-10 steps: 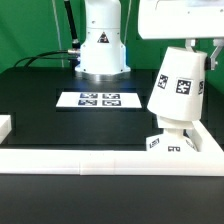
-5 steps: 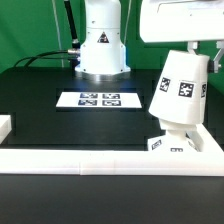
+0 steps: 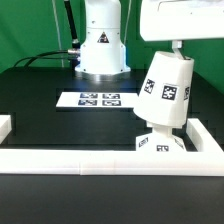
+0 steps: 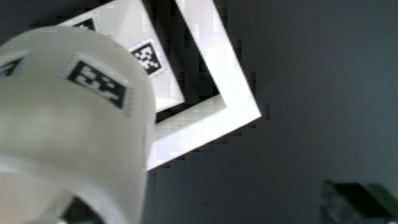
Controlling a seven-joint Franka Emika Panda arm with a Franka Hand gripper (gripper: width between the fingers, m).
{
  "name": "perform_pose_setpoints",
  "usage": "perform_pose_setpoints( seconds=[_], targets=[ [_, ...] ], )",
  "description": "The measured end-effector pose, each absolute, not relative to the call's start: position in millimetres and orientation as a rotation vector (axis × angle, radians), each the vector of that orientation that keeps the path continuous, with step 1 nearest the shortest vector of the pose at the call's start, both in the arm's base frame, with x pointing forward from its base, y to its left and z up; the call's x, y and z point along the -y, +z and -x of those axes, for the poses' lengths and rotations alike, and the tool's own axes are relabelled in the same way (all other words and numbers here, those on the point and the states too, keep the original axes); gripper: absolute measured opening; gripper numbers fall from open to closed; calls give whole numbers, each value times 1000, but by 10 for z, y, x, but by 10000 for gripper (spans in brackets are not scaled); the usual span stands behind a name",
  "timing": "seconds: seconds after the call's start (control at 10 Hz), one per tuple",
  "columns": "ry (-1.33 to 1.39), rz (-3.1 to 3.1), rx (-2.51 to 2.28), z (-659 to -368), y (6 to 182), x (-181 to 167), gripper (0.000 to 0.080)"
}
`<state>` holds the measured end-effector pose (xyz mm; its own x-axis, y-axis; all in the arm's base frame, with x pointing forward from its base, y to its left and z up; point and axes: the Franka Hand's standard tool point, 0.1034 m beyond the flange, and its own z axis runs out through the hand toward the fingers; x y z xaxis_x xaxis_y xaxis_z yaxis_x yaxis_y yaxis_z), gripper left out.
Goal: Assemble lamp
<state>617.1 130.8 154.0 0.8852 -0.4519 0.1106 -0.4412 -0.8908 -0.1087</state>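
Note:
The white cone shade point(image 3: 165, 90) with square tags stands tilted on the small angular base block point(image 3: 154, 141) at the exterior view's right, next to the white wall. The ball bulb is hidden. My gripper point(image 3: 183, 44) is at the shade's narrow top end. In the wrist view the shade point(image 4: 71, 110) fills one side and lies against one finger; the other fingertip point(image 4: 356, 195) stands far from it with bare dark table between. The jaws are spread wide and hold nothing.
A low white wall point(image 3: 100, 160) runs along the front and turns up at the exterior view's right; it also shows in the wrist view point(image 4: 210, 100). The marker board point(image 3: 98, 99) lies mid-table. The robot's white body point(image 3: 100, 45) stands behind it.
The shade and the base block under it have shifted toward the exterior view's left, and the shade still leans about as before. The gripper hardly moved.

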Motion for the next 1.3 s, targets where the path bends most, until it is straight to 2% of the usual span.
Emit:
perform_pose_setpoints(
  seconds=[0.1, 0.2, 0.4, 1.3],
  targets=[
    [-183, 2972, -710, -6135, 1610, -1296, 673],
    [-165, 2970, -711, -6110, 1700, -1296, 691],
    [-158, 2963, -714, -6086, 1853, -1282, 698],
    [-138, 2961, -739, -6006, 1804, -1292, 698]
  ],
)
